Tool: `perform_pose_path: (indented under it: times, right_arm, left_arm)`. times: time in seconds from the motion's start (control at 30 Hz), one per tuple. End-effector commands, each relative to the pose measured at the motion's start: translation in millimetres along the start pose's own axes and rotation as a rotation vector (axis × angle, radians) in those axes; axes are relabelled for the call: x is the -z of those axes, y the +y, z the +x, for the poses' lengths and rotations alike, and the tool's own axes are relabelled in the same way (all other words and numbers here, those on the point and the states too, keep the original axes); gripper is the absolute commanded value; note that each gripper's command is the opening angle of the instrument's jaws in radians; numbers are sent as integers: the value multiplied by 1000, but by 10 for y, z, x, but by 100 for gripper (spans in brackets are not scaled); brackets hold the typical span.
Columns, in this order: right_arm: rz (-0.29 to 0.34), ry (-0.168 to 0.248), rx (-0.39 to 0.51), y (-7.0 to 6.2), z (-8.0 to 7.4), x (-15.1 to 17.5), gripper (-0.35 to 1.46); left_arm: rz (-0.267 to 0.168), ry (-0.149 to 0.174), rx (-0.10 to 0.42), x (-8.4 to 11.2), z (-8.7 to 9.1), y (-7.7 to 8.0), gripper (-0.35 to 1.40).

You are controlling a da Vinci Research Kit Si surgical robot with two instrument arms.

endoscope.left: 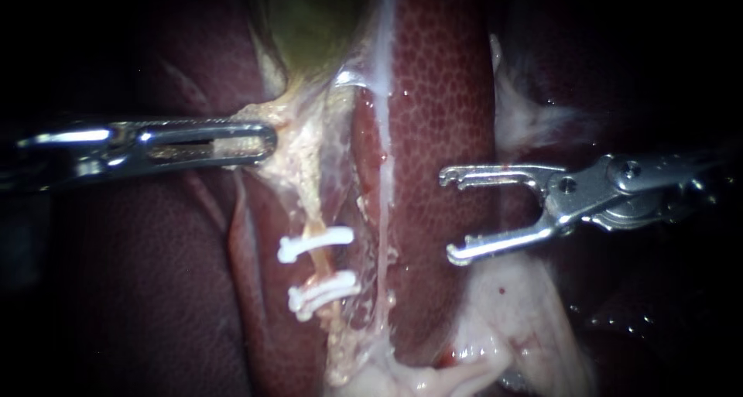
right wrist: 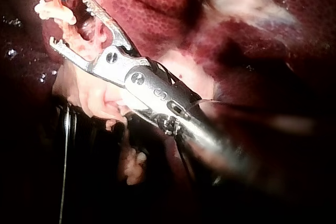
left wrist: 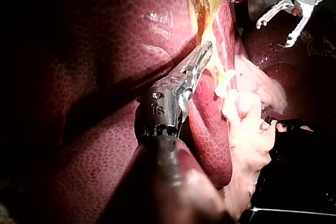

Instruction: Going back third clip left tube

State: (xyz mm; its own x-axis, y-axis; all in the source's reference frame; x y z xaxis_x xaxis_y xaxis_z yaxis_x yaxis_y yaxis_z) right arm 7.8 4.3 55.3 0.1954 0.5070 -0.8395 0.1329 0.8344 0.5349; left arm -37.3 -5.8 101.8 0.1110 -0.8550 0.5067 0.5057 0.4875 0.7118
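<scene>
Left tube (endoscope.left: 311, 211) carries white clips (endoscope.left: 316, 244); right instrument (endoscope.left: 449, 217), jaws wide and empty (withdrawal step, I judge), needs a straight pull-back clear of the tissue; left instrument (endoscope.left: 263, 143) jaws clamp the gallbladder (endoscope.left: 306, 33) edge.

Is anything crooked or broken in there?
Nothing looks broken or spilled. The upper clip and lower clip both sit across the tube, slightly slanted. The right instrument has open, empty jaws, apart from them. The left instrument grips pale tissue.
</scene>
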Motion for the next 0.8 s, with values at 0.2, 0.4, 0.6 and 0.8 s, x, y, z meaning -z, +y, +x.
perform_pose_path:
  times: [0.2,0.4,0.6,0.8]
  right_arm:
    - [-1,0,0,0,-1,-1,60]
    - [0,0,0,0,0,-1,60]
    - [0,1,0,0,0,-1,60]
    - [0,1,0,-1,1,-2,60]
  left_arm:
    - [9,18,-6,-28,11,-3,-35]
    - [18,20,-12,-43,17,-5,-35]
    - [18,20,-12,-44,17,-5,-35]
    - [20,21,-12,-43,17,-5,-35]
